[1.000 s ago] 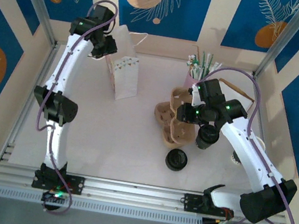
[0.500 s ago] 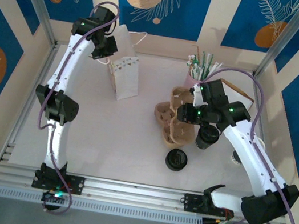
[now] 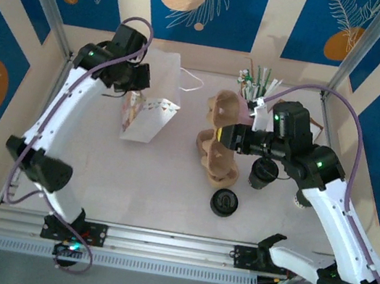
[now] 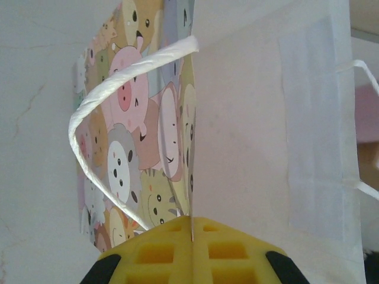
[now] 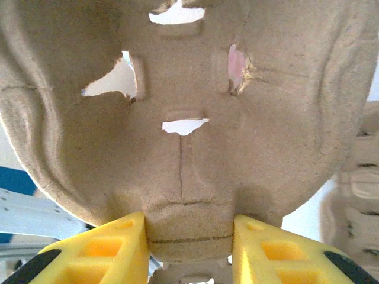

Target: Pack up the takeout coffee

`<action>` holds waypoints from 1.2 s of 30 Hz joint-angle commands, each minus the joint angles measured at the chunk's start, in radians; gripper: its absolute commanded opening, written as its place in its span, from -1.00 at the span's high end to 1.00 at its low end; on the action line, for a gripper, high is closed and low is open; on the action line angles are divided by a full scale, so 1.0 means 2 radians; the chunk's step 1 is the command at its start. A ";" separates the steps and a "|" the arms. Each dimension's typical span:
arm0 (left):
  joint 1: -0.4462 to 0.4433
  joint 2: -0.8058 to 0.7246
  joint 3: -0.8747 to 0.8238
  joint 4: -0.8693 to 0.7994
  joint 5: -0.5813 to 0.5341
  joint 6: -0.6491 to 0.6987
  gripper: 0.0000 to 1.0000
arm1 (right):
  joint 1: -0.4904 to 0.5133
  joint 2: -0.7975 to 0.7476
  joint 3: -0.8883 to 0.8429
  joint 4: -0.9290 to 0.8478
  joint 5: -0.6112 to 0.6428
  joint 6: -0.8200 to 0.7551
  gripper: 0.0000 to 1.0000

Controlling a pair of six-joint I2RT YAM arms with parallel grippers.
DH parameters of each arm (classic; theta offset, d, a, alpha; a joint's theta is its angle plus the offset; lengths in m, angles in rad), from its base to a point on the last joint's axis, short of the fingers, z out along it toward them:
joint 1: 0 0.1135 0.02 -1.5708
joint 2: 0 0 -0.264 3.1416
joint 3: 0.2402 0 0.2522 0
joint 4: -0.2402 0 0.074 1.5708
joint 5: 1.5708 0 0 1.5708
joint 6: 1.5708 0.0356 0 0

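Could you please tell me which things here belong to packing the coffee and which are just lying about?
For the job: takeout coffee; paper bag, pinched by the left gripper; cup carrier, clamped by the right gripper; probably the black lid.
Lying about: pink cup of straws; second carrier.
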 commanded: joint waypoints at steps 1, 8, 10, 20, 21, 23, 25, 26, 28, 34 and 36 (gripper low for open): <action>-0.028 -0.044 -0.046 0.052 -0.016 -0.011 1.00 | 0.014 -0.003 0.018 0.040 -0.021 0.055 0.27; -0.088 -0.119 -0.141 0.108 -0.040 -0.039 1.00 | 0.042 0.014 0.032 0.100 0.012 0.120 0.27; -0.097 -0.130 -0.160 0.118 -0.043 -0.044 1.00 | 0.053 0.025 0.043 0.115 0.022 0.129 0.27; -0.128 -0.177 -0.232 0.163 -0.044 -0.074 1.00 | 0.097 0.084 0.092 0.147 0.105 0.139 0.27; -0.132 -0.180 -0.237 0.168 -0.044 -0.076 1.00 | 0.097 0.091 0.096 0.146 0.110 0.140 0.27; -0.140 -0.186 -0.244 0.174 -0.044 -0.078 1.00 | 0.099 0.106 0.108 0.141 0.124 0.139 0.27; -0.146 -0.191 -0.250 0.177 -0.044 -0.077 1.00 | 0.102 0.119 0.117 0.138 0.135 0.135 0.27; -0.149 -0.194 -0.253 0.180 -0.045 -0.075 1.00 | 0.103 0.126 0.123 0.134 0.143 0.132 0.27; -0.151 -0.202 -0.262 0.185 -0.048 -0.074 1.00 | 0.104 0.138 0.133 0.126 0.153 0.126 0.27; -0.153 -0.217 -0.282 0.199 -0.046 -0.073 1.00 | 0.110 0.173 0.157 0.093 0.184 0.113 0.27; -0.153 -0.221 -0.289 0.207 -0.042 -0.070 1.00 | 0.114 0.182 0.162 0.077 0.192 0.111 0.27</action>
